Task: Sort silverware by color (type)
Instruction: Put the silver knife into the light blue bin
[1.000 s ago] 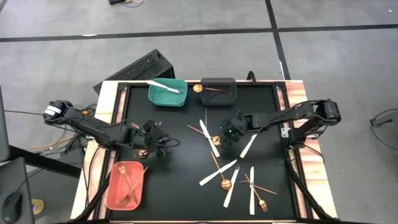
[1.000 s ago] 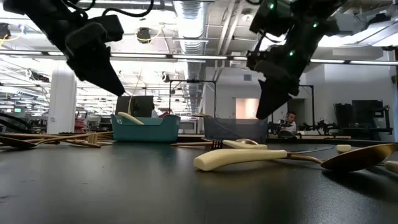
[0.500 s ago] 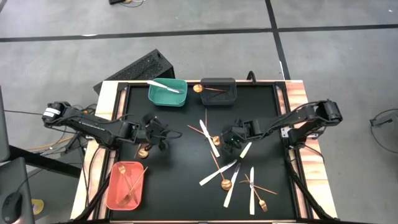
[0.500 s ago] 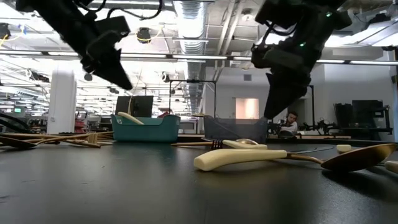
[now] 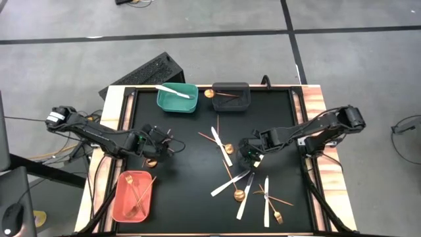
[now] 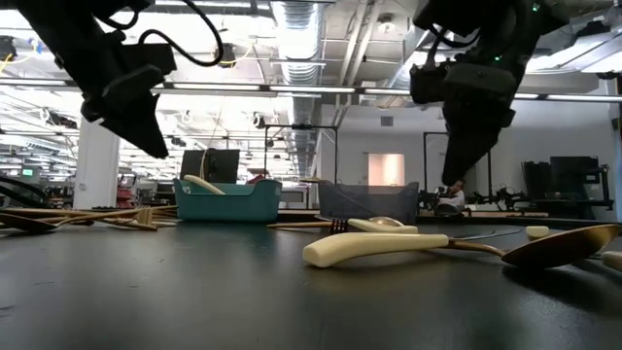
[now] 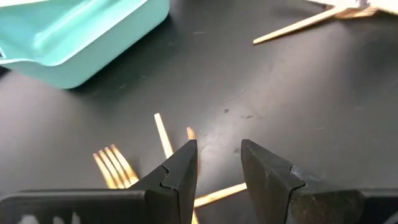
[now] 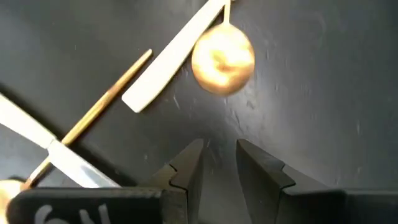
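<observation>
Grippers both part-open, empty: left (image 5: 162, 141) above fork (image 7: 115, 169) mid-left, right (image 5: 249, 154) near knife (image 5: 262, 158) centre-right

Overhead view straight down, low view level across the black table (image 5: 191, 171), two close wrist views onto it.

We see a knife and spoon between arms: no clear passage. Loose knives, forks, spoons (image 5: 245, 181) crowd right half. Teal bin (image 5: 177, 98), grey bin (image 5: 231, 96) block far edge; salmon bin (image 5: 132, 195) fills near-left corner.
</observation>
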Tool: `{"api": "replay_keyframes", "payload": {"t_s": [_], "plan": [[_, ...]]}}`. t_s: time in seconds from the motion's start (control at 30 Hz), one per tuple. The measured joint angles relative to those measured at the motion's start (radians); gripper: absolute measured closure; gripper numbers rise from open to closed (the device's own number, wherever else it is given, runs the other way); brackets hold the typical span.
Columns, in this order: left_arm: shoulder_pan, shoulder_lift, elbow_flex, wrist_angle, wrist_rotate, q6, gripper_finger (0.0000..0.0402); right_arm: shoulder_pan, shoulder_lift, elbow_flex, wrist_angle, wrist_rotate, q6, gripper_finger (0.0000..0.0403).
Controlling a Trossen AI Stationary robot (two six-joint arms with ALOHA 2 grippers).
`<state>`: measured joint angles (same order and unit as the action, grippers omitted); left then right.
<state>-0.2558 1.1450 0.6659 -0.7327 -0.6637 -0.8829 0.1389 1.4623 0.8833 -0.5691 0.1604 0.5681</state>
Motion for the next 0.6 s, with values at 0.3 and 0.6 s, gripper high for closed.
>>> {"api": "replay_keyframes", "payload": {"t_s": [0.3,0.6], "plan": [[0.0,0.0,0.0,0.047,-0.017,0.051,0.029,0.016,-0.005,0.0,-0.167,-0.032,0.062,0.028],[0.0,0.009,0.0,0.044,-0.027,0.042,0.029,0.11,-0.003,-0.001,-0.38,-0.077,0.206,0.028]]}}
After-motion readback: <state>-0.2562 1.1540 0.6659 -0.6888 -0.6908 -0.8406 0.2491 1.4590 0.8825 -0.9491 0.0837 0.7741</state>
